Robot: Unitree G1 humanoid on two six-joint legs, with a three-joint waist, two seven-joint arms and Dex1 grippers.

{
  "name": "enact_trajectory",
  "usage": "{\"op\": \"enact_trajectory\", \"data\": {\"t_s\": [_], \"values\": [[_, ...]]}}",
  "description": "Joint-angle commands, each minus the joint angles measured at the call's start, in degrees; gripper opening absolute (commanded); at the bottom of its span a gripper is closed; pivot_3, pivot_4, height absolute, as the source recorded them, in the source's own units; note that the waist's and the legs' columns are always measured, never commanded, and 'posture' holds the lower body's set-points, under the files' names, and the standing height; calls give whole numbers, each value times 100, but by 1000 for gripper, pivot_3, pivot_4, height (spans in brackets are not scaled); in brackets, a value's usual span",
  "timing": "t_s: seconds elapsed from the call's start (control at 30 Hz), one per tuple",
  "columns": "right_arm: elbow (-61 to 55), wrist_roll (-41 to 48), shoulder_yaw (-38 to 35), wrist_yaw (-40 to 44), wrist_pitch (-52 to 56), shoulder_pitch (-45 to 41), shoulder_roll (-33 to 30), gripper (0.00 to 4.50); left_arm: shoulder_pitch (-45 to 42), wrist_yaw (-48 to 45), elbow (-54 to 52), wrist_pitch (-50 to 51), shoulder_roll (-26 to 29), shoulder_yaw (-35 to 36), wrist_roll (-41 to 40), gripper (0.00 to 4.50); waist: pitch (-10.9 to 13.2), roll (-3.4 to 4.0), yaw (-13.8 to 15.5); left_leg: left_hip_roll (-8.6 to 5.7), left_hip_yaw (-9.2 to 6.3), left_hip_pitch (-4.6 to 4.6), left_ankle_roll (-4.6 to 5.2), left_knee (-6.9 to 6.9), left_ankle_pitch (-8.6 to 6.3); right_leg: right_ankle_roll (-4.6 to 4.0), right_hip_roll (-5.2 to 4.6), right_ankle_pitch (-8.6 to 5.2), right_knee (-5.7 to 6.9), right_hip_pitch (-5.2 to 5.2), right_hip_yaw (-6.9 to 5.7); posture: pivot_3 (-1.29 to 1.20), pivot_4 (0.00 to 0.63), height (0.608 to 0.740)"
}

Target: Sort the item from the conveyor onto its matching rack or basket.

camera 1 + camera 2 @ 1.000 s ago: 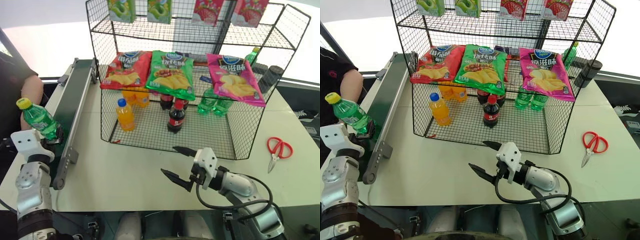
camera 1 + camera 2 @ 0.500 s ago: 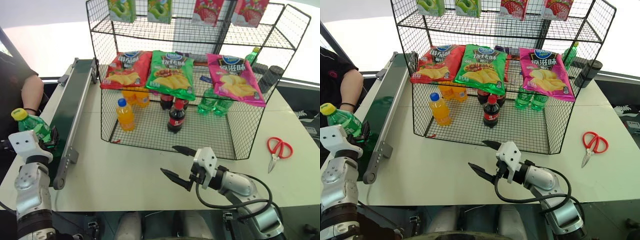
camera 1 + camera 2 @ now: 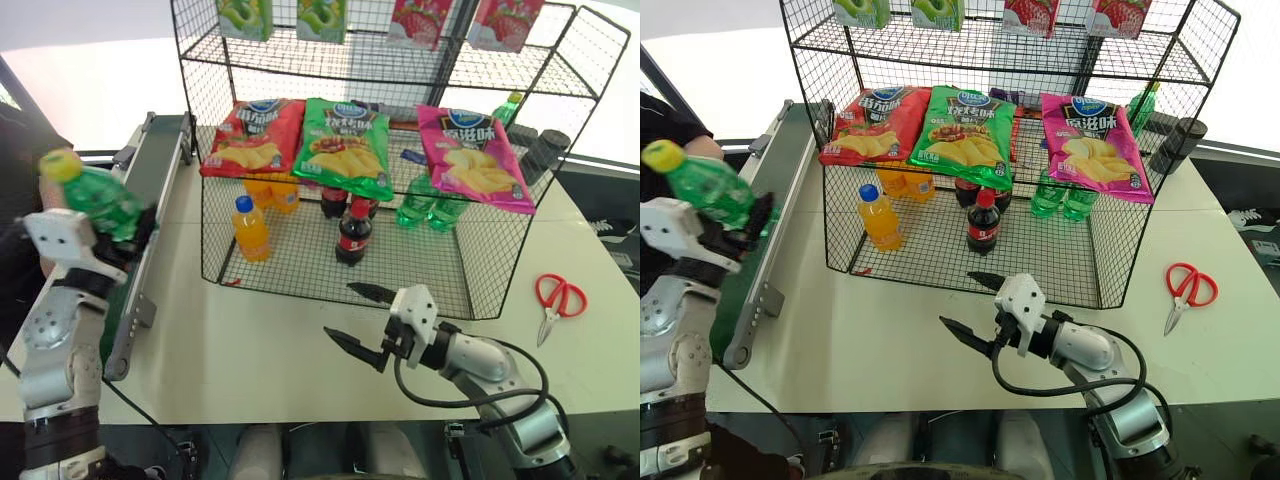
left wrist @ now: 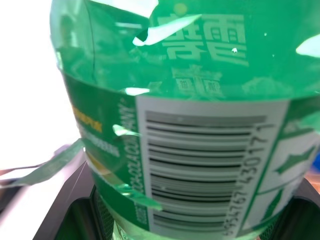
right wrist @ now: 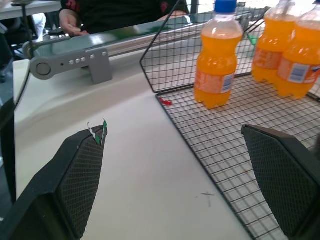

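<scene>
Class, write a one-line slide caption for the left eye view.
Left gripper lifts green soda bottle off conveyor; open right gripper waits before wire basket.

The left arm is raised at the robot's left side, forearm upright, its wrist bent so the left gripper [image 3: 128,240] points forward and slightly up. Its fingers [image 3: 140,232] are clamped on the green soda bottle [image 3: 100,198], which tilts with its yellow cap toward the left. The right arm reaches low across the front, the right gripper [image 3: 362,321] level and pointing forward-left, its two black fingers [image 3: 352,346] spread wide apart and holding nothing
</scene>
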Motion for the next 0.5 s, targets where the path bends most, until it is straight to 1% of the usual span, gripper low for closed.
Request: {"op": "enact_trajectory", "data": {"t_s": [0.03,0.17,0.27,0.33,0.5], "values": [[-154,218,-285,18,14,-187,-37,4500,158,-608,-711,203,215,-502,-77,2886,2,3,-12,0,0,1,0,0,0,-1,0,0,1,0,0,0,150,740],[-257,433,-480,-100,268,-467,21,4500,350,-1273,-932,364,231,-1373,-3,2886,10,16,-68,0,0,3,1,1,1,-13,5,-7,4,1,-1,0,150,740],[-375,547,-471,-204,481,-632,83,4500,311,-1738,-837,419,193,-1996,101,2886,11,19,-84,0,0,3,2,1,1,-8,9,-5,5,2,-2,0,150,740],[-501,650,-408,-253,706,-680,107,4500,95,-2070,-589,208,103,-2417,315,2886,13,22,-83,-1,0,1,2,2,1,1,14,1,5,1,-3,0,150,740],[-806,955,-345,-334,1247,-740,104,4500,-545,-2754,101,-43,-188,-3055,600,2886,16,27,-45,-3,-2,-1,5,15,1,4,26,2,10,6,-6,0,150,740]]}}
